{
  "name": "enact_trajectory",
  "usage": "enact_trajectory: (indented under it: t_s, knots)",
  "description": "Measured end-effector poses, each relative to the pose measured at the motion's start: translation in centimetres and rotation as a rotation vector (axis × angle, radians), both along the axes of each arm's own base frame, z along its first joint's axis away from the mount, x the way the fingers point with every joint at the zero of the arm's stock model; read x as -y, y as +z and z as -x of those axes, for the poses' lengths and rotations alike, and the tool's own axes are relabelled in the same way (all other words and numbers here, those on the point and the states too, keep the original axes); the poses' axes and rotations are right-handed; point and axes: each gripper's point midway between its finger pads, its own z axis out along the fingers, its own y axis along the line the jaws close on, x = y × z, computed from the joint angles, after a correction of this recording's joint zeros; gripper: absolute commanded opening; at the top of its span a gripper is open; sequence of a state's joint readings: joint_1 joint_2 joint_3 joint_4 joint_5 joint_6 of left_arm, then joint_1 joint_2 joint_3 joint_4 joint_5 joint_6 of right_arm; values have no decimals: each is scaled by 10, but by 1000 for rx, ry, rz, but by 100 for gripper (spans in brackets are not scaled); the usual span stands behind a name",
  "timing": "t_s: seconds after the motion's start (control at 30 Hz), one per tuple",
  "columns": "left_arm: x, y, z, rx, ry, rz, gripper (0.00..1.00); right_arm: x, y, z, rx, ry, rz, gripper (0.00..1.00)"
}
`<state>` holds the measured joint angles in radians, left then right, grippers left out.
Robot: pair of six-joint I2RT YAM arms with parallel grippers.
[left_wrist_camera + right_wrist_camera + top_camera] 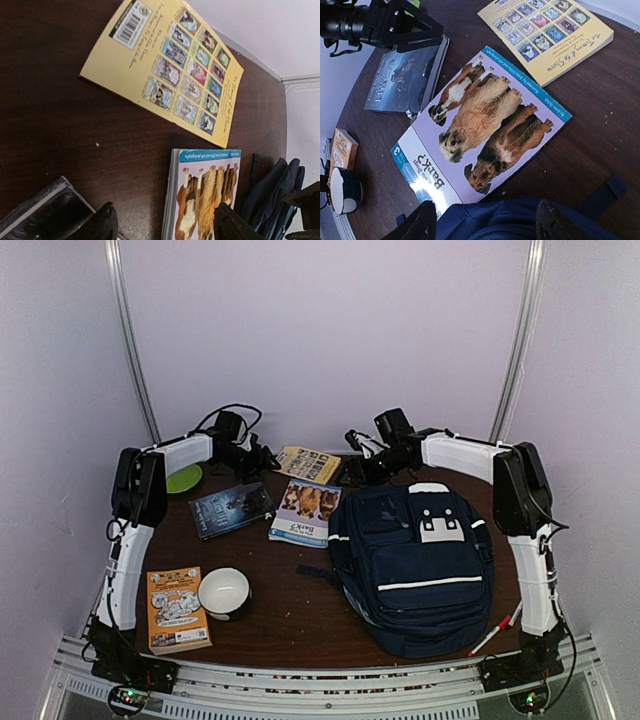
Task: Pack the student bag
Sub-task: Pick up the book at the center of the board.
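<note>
The navy student bag [415,565] lies flat at the right of the table with its white studded patch facing up. It also shows in the left wrist view [270,195], and its top edge shows in the right wrist view [510,220]. My right gripper [487,225] is open and empty just above that top edge, at the back of the bag [358,468]. My left gripper [165,227] is open and empty, low over the table between a dark book [45,215] and a dog book [205,195], at the back left [265,462].
A yellow book [308,464] lies at the back, the dog book [305,512] and dark book [230,509] in front of it. An orange book [177,609] and a mug [224,592] sit front left. A green disc [183,478] lies back left. Red-white markers [490,635] lie by the bag.
</note>
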<state>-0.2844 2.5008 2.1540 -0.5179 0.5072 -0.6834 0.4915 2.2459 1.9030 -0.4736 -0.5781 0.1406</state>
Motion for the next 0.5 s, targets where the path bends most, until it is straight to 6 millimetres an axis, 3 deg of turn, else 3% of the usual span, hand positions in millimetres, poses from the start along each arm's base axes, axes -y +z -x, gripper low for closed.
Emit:
enact_trajectory:
  t_s: [0.17,0.33,0.5]
  knots:
    - [10,-5,17,-34,-76,-15,69,-5,-9,15,-7,53,43,65]
    - [37,-4,17,-3,-142,-6,71,-17,-8,31,18,110,68,65]
    - [56,-28,16,-28,-164,12,67,-25,-7,36,16,123,77,66]
